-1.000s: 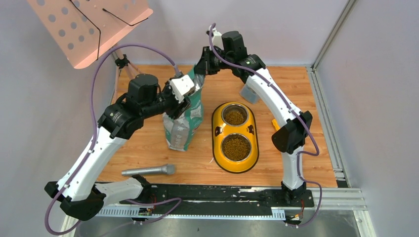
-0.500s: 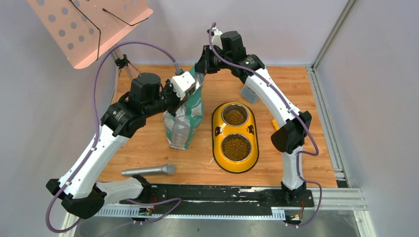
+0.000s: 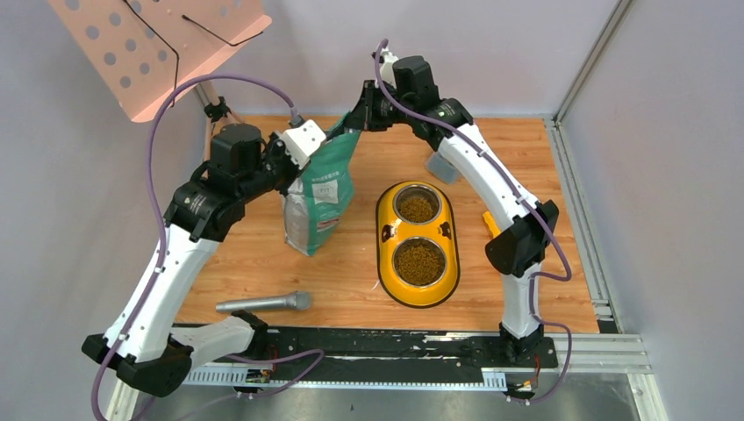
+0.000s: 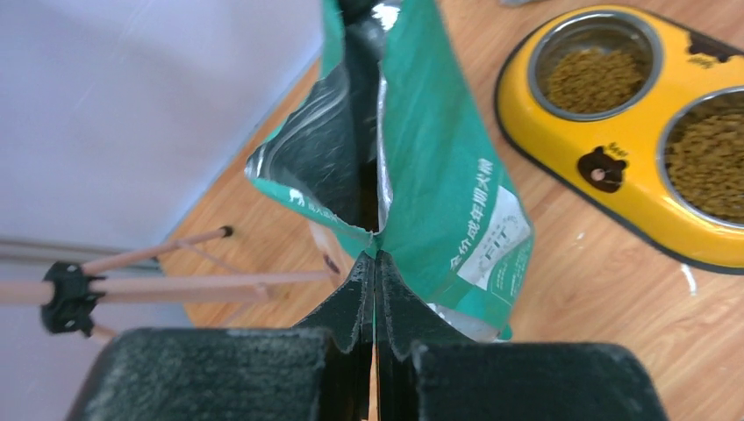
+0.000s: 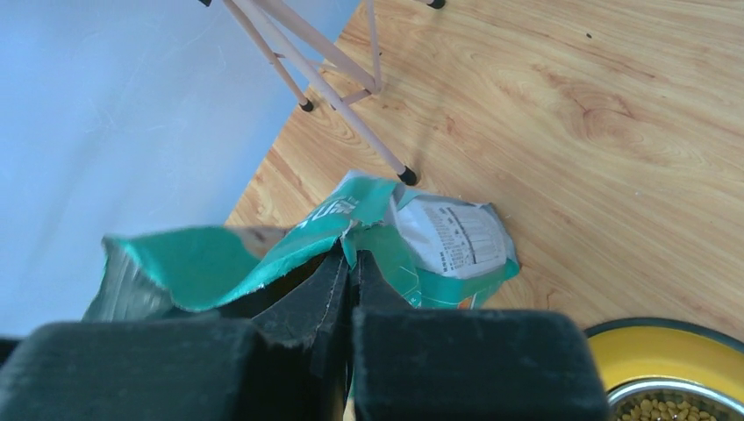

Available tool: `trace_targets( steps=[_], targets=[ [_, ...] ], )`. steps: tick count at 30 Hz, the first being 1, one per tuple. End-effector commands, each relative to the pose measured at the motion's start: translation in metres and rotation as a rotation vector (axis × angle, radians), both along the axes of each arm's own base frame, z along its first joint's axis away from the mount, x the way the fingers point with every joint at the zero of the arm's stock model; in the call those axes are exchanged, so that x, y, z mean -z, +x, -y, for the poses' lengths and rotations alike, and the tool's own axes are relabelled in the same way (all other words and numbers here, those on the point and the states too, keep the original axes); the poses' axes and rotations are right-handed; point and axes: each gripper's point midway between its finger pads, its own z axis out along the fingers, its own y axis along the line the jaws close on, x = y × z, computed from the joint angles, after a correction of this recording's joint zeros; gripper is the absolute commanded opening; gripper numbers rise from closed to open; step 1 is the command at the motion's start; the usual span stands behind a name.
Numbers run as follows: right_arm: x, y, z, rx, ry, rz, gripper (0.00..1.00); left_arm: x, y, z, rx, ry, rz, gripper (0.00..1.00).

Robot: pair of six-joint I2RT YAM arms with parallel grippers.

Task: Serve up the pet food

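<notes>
Our L gripper (image 4: 375, 259) is clamped tight on the bag (image 3: 320, 197) at its 10 o'clock top corner. The bag hangs tilted btwn both arms, mouth narrowed to a slit; we can't see what's inside. R gripper (image 5: 349, 254) is closed on the bag's 1 o'clock corner. At the bag's 3 o'clock sits the feeder (image 3: 386, 254): pet food (image 3: 418, 262) fills both bowls, at its 12 and 6 o'clock ends. We judge pouring done and bag handling in hand. Next move needs R gripper to open and move away to the right, L gripper staying at the bag, w/o tipping it toward the feeder
</notes>
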Motion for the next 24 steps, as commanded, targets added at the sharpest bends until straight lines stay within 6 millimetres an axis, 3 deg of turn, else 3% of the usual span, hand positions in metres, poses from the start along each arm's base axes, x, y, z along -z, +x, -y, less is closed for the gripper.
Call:
trace_targets(
  steps=[1, 5, 8, 11, 13, 15, 16, 17, 19, 21, 24],
  targets=[
    [-0.099, -0.009, 0.041, 0.127, 0.138, 0.173, 0.00, -0.068, 0.008, -0.045, -0.114, 0.029, 0.251, 0.00],
    [-0.109, -0.031, 0.041, 0.094, 0.177, 0.139, 0.03, -0.055, -0.002, -0.050, -0.099, 0.057, 0.218, 0.00],
    [-0.120, -0.054, 0.035, -0.039, 0.201, 0.163, 0.26, -0.045, -0.014, -0.047, -0.061, 0.046, 0.198, 0.00],
    [-0.136, -0.068, 0.046, -0.240, 0.257, 0.227, 0.48, -0.040, -0.020, -0.042, -0.022, 0.040, 0.197, 0.00],
    [-0.143, -0.064, 0.062, -0.295, 0.295, 0.234, 0.59, -0.040, -0.017, -0.042, -0.029, 0.027, 0.195, 0.00],
    [-0.143, -0.059, 0.074, -0.309, 0.290, 0.260, 0.63, -0.042, -0.016, -0.040, -0.044, -0.005, 0.189, 0.00],
    [-0.142, -0.060, 0.079, -0.351, 0.288, 0.283, 0.63, -0.044, -0.017, -0.039, -0.045, -0.023, 0.189, 0.03],
    [-0.139, -0.064, 0.082, -0.417, 0.282, 0.305, 0.64, -0.045, -0.020, -0.035, -0.020, -0.032, 0.188, 0.25],
    [-0.128, -0.069, 0.091, -0.547, 0.263, 0.357, 0.64, -0.044, -0.025, -0.029, 0.021, -0.047, 0.184, 0.53],
    [-0.112, -0.076, 0.105, -0.702, 0.253, 0.408, 0.63, -0.040, -0.030, -0.019, 0.082, -0.056, 0.157, 0.66],
    [-0.098, -0.063, 0.116, -0.689, 0.241, 0.415, 0.63, -0.029, -0.031, -0.009, 0.121, -0.074, 0.082, 0.72]
  ],
)
